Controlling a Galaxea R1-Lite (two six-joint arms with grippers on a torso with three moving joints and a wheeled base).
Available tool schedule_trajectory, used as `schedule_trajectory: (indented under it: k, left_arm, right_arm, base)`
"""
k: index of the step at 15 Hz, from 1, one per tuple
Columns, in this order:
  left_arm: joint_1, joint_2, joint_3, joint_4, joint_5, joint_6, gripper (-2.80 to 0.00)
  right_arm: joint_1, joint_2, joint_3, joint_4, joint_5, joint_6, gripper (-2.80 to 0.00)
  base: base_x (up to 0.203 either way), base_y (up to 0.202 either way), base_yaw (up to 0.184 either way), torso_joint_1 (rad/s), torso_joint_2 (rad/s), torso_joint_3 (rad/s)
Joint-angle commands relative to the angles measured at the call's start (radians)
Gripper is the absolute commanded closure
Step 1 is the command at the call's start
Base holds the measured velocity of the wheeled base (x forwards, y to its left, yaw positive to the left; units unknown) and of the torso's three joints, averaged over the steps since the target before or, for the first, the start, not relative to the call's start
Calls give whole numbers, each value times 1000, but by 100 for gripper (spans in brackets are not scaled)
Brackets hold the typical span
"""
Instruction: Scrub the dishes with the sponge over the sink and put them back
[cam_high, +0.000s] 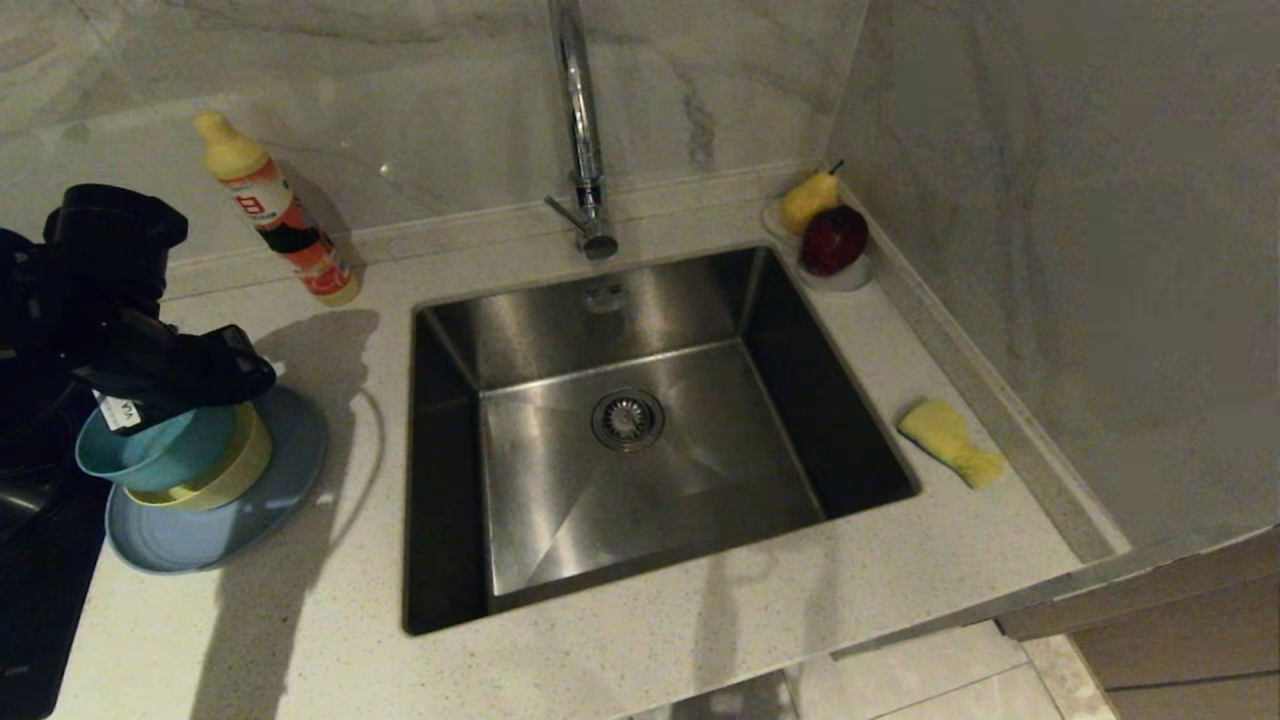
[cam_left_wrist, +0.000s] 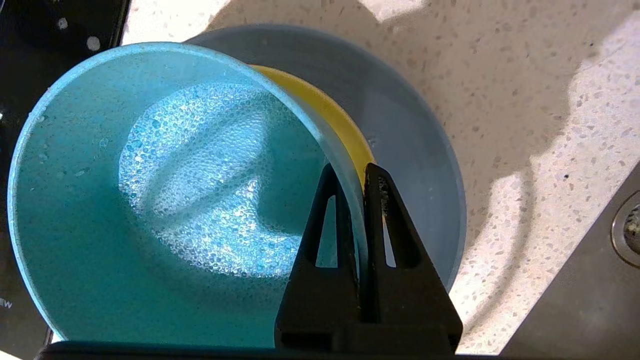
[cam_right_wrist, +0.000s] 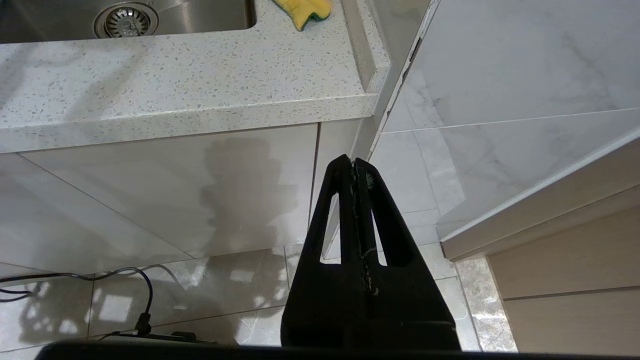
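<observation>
The dishes stand stacked on the counter left of the sink (cam_high: 640, 420): a teal bowl (cam_high: 150, 450) in a yellow bowl (cam_high: 240, 470) on a periwinkle plate (cam_high: 220, 520). My left gripper (cam_high: 238, 378) is shut on the teal bowl's rim on the sink side. In the left wrist view one finger is inside the teal bowl (cam_left_wrist: 150, 200) and one outside, at the left gripper (cam_left_wrist: 350, 170). The bowl sits tilted over the yellow bowl (cam_left_wrist: 330, 115) and the plate (cam_left_wrist: 410, 150). The sponge (cam_high: 948, 440) lies on the counter right of the sink. My right gripper (cam_right_wrist: 354, 161) hangs shut and empty below the counter edge.
A chrome faucet (cam_high: 580, 120) rises behind the basin. A soap bottle (cam_high: 275, 210) leans at the back left. A small clear dish (cam_high: 845, 275) with a pear and a red apple sits in the back right corner. A black cooktop (cam_high: 40, 600) borders the dishes on the left.
</observation>
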Motion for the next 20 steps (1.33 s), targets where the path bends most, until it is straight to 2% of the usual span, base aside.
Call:
schedule_trajectory:
  k: [1,2,8,11,14,15,16,18,20]
  left_arm:
    - [0,4,-3,4,3,1,0]
    - [0,1,-4,2,-1,0,-280]
    - [0,-19,-38,6,-14,-29,-280]
    - [0,-65,-54,14,-47,-43,-280]
    - [-1,-120,-67,59,-108,-55,-280]
    - [-1,-128,-73,73,-121,-55,-9]
    - [-1,-139,-74,77,-145,-54,0]
    - [-1,-159,-81,74,-209,-54,0]
    - [-1,-154,-117,75,-219,-55,0]
  right_arm:
    - [1,-1,0,0,1,-1,0]
    - [1,-1,0,0,1,-1,0]
    - [1,-2,0,0,1,-1,0]
    - [1,-2,0,0,1,-1,0]
    - [1,-2,0,0,1,-1,0]
    - [1,-2,0,0,1,-1,0]
    - [1,-1,0,0,1,-1,0]
    - [1,0,0,0,1,-1,0]
    - [1,0,0,0,1,-1,0]
  base:
    - [0,0,0,0,0,0]
    - [0,0,0,0,0,0]
    - [0,0,0,0,0,0]
    - [0,0,0,0,0,0]
    - [0,0,0,0,0,0]
    - [0,0,0,0,0,0]
    - [0,0,0,0,0,0]
    - [0,0,0,0,0,0]
    - [0,0,0,0,0,0]
